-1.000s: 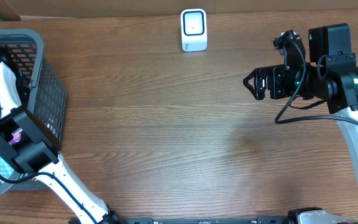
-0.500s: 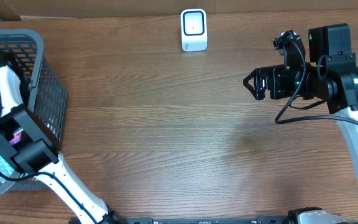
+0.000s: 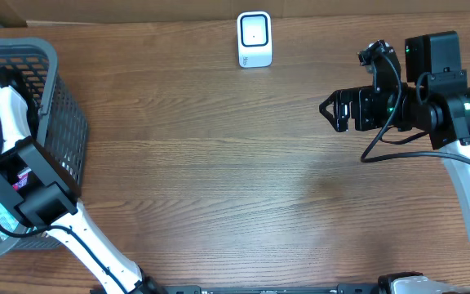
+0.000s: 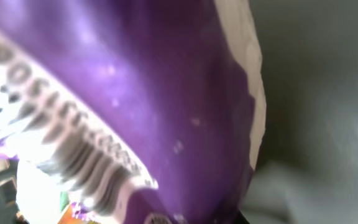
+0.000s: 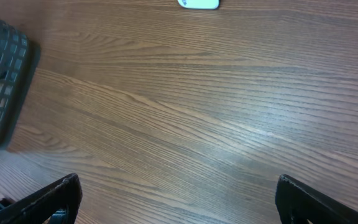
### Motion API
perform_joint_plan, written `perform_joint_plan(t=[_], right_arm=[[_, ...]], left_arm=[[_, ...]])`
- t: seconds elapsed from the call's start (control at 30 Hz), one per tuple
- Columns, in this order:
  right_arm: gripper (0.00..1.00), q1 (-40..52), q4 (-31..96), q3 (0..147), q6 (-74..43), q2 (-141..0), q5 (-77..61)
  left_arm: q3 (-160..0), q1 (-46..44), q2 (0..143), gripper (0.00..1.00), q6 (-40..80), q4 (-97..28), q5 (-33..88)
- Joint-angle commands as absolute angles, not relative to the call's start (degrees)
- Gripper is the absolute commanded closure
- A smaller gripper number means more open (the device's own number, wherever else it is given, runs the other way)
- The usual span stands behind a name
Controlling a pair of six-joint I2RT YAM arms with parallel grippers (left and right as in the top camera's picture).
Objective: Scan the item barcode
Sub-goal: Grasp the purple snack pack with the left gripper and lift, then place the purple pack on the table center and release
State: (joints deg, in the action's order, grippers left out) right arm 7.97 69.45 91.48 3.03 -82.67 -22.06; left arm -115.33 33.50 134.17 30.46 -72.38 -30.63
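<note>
Packet (image 4: pixel 166 81) looks glossy purple, white-banded; left tool is closed, right tool (image 3: pixel 326 110) open.

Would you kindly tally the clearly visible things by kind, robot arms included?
Grey basket: 1
White scanner: 1
Purple packet: 1
Robot arms: 2, left arm and right arm
Total: 5
</note>
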Motion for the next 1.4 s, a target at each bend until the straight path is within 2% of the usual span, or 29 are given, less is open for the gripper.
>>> perform_joint_plan(t=[0.0, 0.37, 0.5, 0.63, 0.87, 1.07, 1.27, 1.37], right_arm=[[0.0, 8.29, 69.1, 93.01, 3.29, -82.76, -21.96], [0.0, 8.29, 68.71, 93.01, 3.27, -82.76, -21.98], [0.0, 8.29, 68.71, 93.01, 3.27, -82.76, -21.98], [0.0, 8.29, 68.73, 93.01, 3.27, -82.76, -21.98], [0.0, 8.29, 68.34, 93.01, 3.27, -82.76, -22.0], [0.0, 8.29, 68.53, 93.01, 3.27, -82.76, -21.98], [0.0, 8.29, 68.69, 93.01, 3.29, -82.76, -21.93], [0.0, 8.29, 68.71, 93.01, 3.29, -82.76, -21.93]], left_arm=[[-122.61, 33.74, 134.89, 0.96, 29.54, -77.01, -27.11], [-159.0, 32.91, 134.87, 0.96, 20.93, -95.98, -13.1], [-167.76, 31.57, 132.94, 0.96, 13.89, -96.82, -2.74], [-172.42, 28.8, 127.35, 0.96, 13.69, -96.79, -0.34], [-173.01, 19.0, 115.09, 0.96, 13.67, -96.82, 7.92], [-171.74, -0.23, 111.66, 0.96, 13.19, -96.82, 8.51], [-155.0, -17.98, 112.66, 0.96, 18.98, -96.79, -1.98], [-143.98, -21.82, 112.92, 0.96, 21.63, -96.82, -3.79]])
